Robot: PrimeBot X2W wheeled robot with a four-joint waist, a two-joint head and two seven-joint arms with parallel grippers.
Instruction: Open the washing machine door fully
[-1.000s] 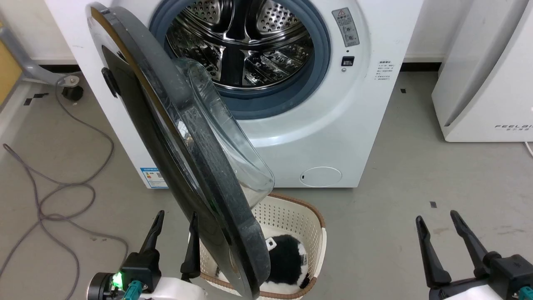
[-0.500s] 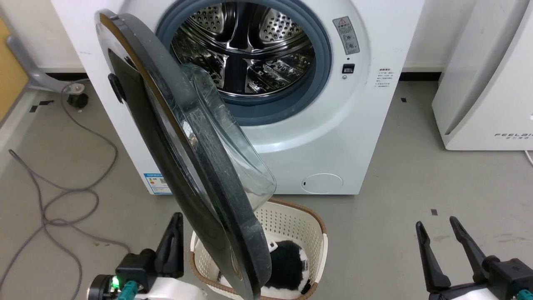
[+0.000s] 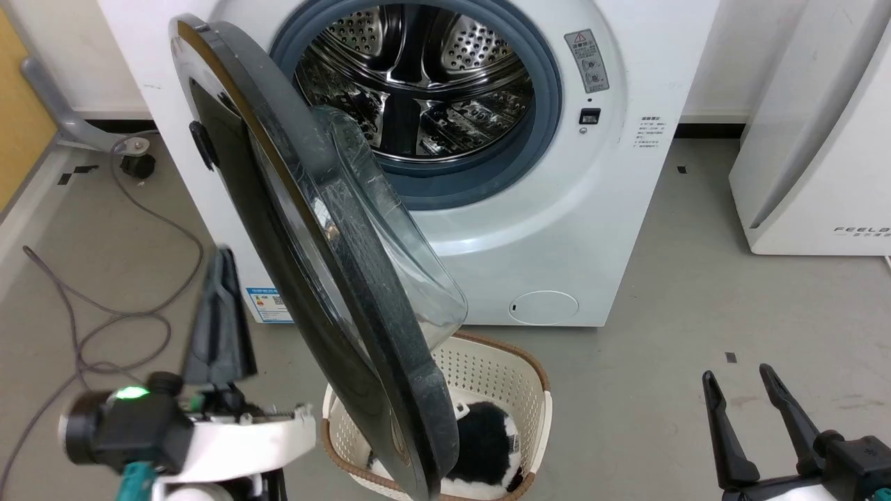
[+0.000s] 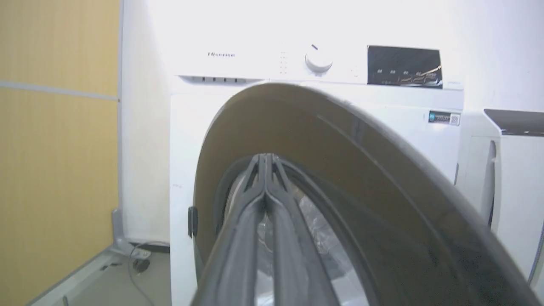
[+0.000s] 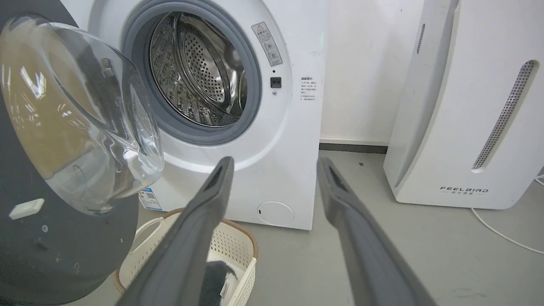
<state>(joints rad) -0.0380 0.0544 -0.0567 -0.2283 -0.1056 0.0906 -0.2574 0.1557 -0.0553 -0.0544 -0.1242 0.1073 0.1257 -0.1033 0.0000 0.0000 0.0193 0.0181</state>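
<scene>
The washing machine [image 3: 592,229] took up the upper middle of the head view, its white front facing us. The steel drum [image 3: 418,83] was exposed inside the grey rubber gasket [image 3: 452,191]. At the right edge stood a white appliance [image 3: 814,139], apart from the machine.

The washing machine door [image 3: 379,327] hung partly open, hinged at the left of the opening. It ran nearly edge-on from the upper left down to the bottom centre. Its clear glass bowl bulged toward the right, and its glossy black outer face was turned to the left.

Below the door's lower edge, at bottom centre, we saw a cream perforated basket [image 3: 487,369] on the floor in front of the machine. A black-and-white furry thing [image 3: 480,435] lay inside it.

The left gripper [image 3: 223,261] was at the lower left, blurred, just to the left of the door's outer face. In the left wrist view its two fingers were pressed together with nothing between them and pointed at that face. Whether the tips touched the door we could not tell.

The right gripper [image 3: 736,376] sat at the lower right, well away from the door. Its fingers were spread apart and empty.

Low on the machine's front we noted a round cap [image 3: 543,307] and, left of the door, a blue sticker [image 3: 268,305].
</scene>
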